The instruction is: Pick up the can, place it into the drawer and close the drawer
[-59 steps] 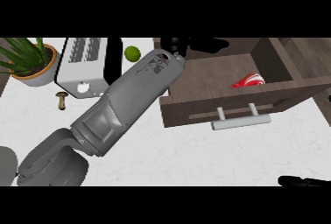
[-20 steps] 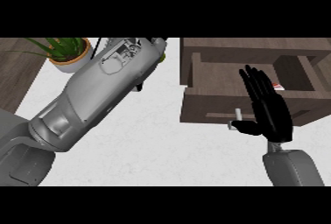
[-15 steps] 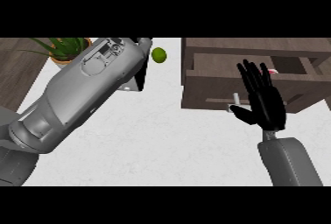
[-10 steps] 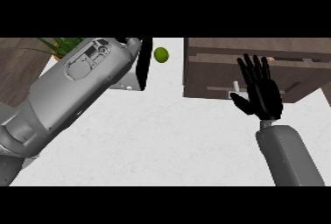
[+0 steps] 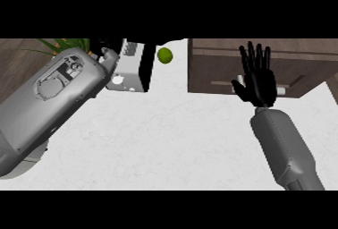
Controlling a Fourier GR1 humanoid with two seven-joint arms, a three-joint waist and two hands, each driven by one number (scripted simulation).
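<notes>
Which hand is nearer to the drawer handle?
The right hand: its open palm covers the drawer handle. The left hand is far left, beside the toaster.

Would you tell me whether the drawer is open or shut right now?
Shut, or nearly: the drawer shows only its front, no interior or can visible, with the right hand open and flat against the front.

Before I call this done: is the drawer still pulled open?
No, the drawer front sits flush, with the right hand flat over its handle.
</notes>
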